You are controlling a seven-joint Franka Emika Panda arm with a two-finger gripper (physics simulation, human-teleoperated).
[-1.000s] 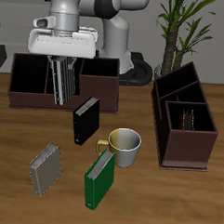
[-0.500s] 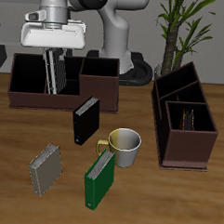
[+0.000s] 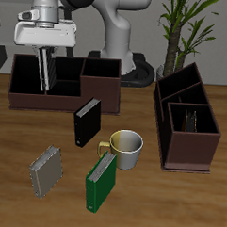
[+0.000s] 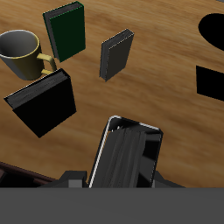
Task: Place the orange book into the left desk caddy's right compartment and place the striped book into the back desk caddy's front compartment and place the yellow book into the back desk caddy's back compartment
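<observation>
A wooden table filled the scene, w/ a potted plant at the back. The gripper hung above the back desk caddy, clamped on the striped book, which stood upright (its lower end in view above the caddy's front wall; which compartment, could not be told). In the wrist view the same striped book ran out between the fingers. The left desk caddy sat at 3 o'clock from the centre, already holding a book in one compartment. Near the middle stood a black book; a mug at its 4 o'clock, a green book beside the mug, a grey book toward 7 o'clock.
</observation>
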